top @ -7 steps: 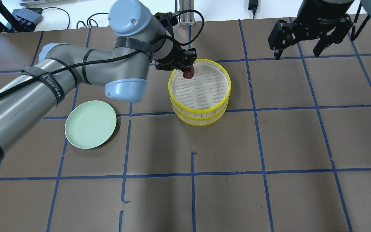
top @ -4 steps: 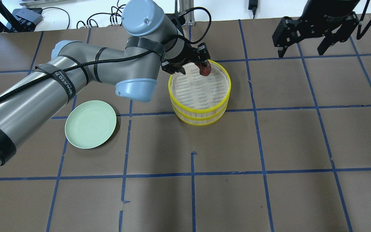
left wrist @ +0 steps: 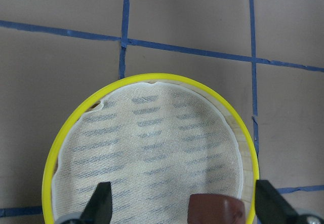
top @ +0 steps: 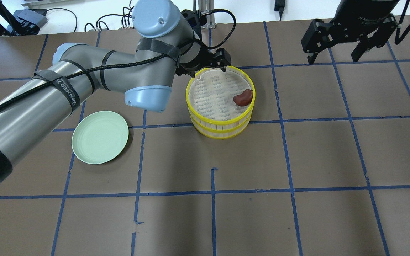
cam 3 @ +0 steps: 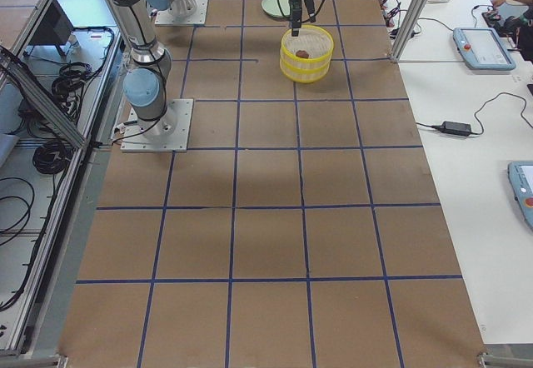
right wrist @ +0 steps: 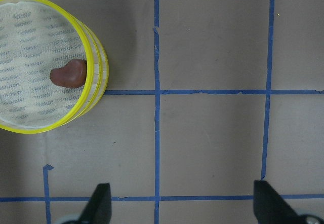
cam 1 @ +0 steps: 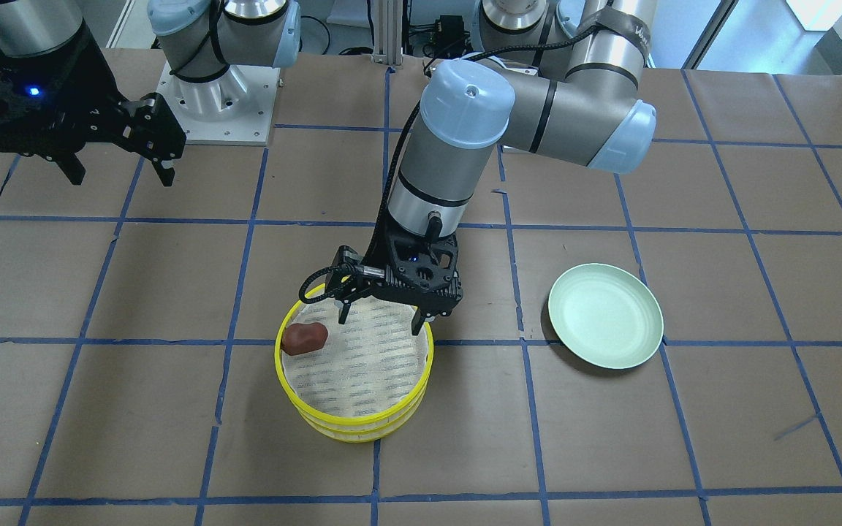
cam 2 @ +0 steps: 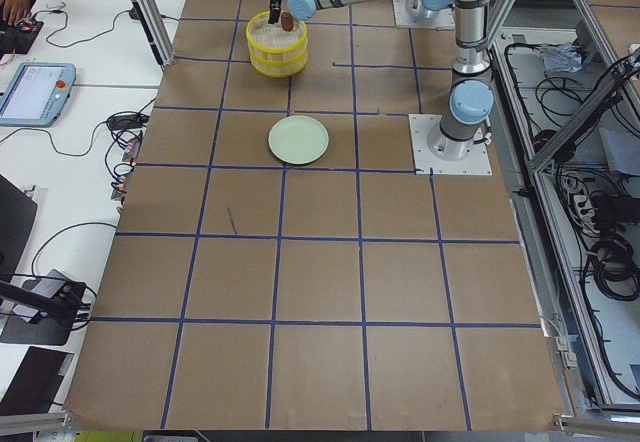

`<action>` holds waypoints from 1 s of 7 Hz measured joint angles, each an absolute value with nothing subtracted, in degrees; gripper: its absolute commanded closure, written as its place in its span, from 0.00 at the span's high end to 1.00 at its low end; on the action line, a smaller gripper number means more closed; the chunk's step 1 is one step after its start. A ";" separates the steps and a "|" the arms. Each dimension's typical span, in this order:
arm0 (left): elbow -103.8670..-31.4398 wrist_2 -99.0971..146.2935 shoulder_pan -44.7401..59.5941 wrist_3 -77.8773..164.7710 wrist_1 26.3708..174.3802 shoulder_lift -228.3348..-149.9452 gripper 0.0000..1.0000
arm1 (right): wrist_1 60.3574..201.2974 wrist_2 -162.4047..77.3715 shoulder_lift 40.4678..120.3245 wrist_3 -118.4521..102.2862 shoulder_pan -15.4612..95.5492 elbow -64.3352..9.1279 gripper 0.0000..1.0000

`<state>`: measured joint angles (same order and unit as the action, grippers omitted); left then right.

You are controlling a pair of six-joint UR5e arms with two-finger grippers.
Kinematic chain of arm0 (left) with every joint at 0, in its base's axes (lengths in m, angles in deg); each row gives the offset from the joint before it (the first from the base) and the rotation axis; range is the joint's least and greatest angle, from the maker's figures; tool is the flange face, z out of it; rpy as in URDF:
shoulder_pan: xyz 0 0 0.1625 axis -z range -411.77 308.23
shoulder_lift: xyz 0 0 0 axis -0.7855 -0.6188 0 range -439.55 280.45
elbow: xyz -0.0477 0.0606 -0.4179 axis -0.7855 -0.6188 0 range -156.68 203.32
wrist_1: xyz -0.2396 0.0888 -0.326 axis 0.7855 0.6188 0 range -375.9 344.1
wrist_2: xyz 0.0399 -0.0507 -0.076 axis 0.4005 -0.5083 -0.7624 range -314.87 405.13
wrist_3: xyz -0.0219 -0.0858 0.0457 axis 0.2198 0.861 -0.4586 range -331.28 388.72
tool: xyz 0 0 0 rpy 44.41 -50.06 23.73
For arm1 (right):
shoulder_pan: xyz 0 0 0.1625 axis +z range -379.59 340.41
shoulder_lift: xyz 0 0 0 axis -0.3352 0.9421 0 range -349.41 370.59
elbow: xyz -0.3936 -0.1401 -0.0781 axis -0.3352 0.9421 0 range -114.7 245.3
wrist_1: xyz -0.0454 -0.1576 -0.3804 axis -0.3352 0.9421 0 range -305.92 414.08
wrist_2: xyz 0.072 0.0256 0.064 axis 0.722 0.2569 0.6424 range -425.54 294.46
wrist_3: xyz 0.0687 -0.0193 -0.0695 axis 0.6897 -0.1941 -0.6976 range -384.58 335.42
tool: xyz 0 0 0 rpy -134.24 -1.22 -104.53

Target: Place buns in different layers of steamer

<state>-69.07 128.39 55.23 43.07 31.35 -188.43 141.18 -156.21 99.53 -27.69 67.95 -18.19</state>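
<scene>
1. Pale green plate (top: 100, 137) lies on the tabletop (top: 297, 160).
2. Left end effector (top: 205, 68), spread and empty, hovers over the far rim of the top steamer layer (top: 214, 97).
3. Reddish-brown bun (top: 243, 97) rests inside against the right rim. Placement looks done, so lifting clear comes next.
4. Right end effector (top: 333, 59), spread, hangs well apart.

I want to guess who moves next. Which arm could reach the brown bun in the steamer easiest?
Probably the left. The left gripper hangs open over the steamer, near the brown bun. The right gripper, also open, hovers well off to the side.
</scene>
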 measured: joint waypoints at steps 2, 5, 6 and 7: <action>-68.98 134.98 50.27 26.12 41.24 -183.98 1.00 | 141.18 -156.24 99.54 -27.66 67.95 -18.19 1.00; -68.43 136.19 34.93 12.23 64.29 -177.09 1.00 | 141.14 -156.32 99.57 -27.60 67.97 -18.19 1.00; -67.55 136.34 32.43 12.13 71.93 -175.86 1.00 | 141.13 -156.32 99.59 -27.58 68.01 -18.19 1.00; -66.40 136.39 31.62 12.20 75.34 -175.40 1.00 | 141.15 -156.35 99.60 -27.58 68.03 -18.19 1.00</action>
<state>-66.40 136.39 31.62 12.20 75.34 -175.40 141.15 -156.35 99.60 -27.58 68.03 -18.19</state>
